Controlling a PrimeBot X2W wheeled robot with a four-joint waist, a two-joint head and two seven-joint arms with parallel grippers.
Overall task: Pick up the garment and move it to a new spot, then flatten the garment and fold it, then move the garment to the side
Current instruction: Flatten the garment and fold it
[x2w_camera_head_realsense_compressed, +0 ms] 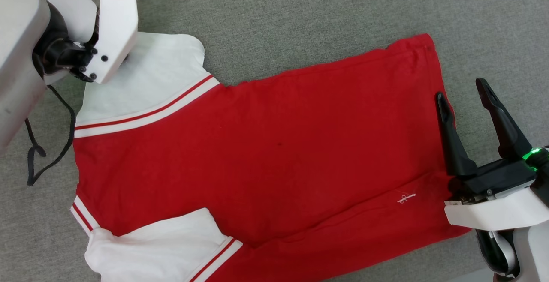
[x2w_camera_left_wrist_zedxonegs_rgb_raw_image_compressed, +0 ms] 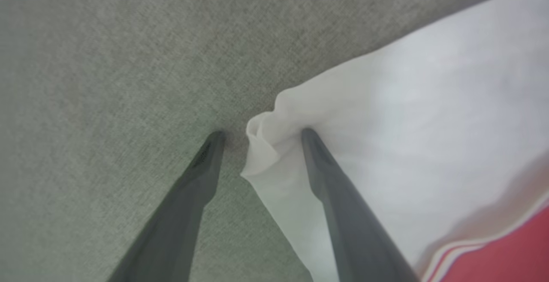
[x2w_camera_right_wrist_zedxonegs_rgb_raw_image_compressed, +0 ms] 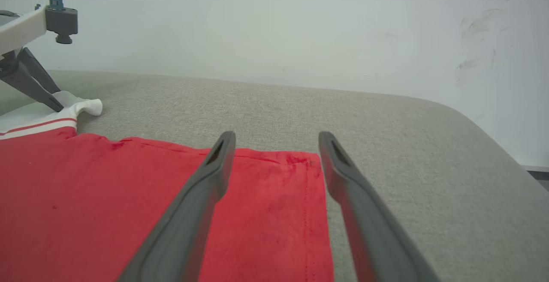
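1. Left wrist view: the left gripper (x2w_camera_left_wrist_zedxonegs_rgb_raw_image_compressed: pixel 259 138) has its jaws apart and grips nothing. One finger (x2w_camera_left_wrist_zedxonegs_rgb_raw_image_compressed: pixel 206 162) has its tip on the grey surface (x2w_camera_left_wrist_zedxonegs_rgb_raw_image_compressed: pixel 107 80). The other finger lies on the white far sleeve (x2w_camera_left_wrist_zedxonegs_rgb_raw_image_compressed: pixel 407 102), whose bunched edge stands up between the two tips.
2. Right wrist view: the right gripper (x2w_camera_right_wrist_zedxonegs_rgb_raw_image_compressed: pixel 276 138) has its jaws wide apart and empty. It sits at the far corner of the hem (x2w_camera_right_wrist_zedxonegs_rgb_raw_image_compressed: pixel 319 230) of the shirt (x2w_camera_right_wrist_zedxonegs_rgb_raw_image_compressed: pixel 107 196). One finger is over the red cloth and the other over the bare grey surface just beside it. The tips do not touch the cloth.
3. At the upper left of this view, the left gripper points down with its tips on the white sleeve.
4. Head view: the shirt lies spread flat on the grey surface, with its hem toward the robot's right and its shoulders toward the left.
5. The body is red, and both sleeves are white with red-and-white striped trim. One is under the left arm's white housing (x2w_camera_head_realsense_compressed: pixel 116 25), and the near sleeve (x2w_camera_head_realsense_compressed: pixel 158 247) is at the lower left.
6. A small white logo (x2w_camera_head_realsense_compressed: pixel 405 198) sits near the hem, close to the right gripper.
7. A black cable (x2w_camera_head_realsense_compressed: pixel 43 153) loops down beside the left arm, just off the shirt's edge.
8. A pale wall (x2w_camera_right_wrist_zedxonegs_rgb_raw_image_compressed: pixel 300 25) stands behind the surface.
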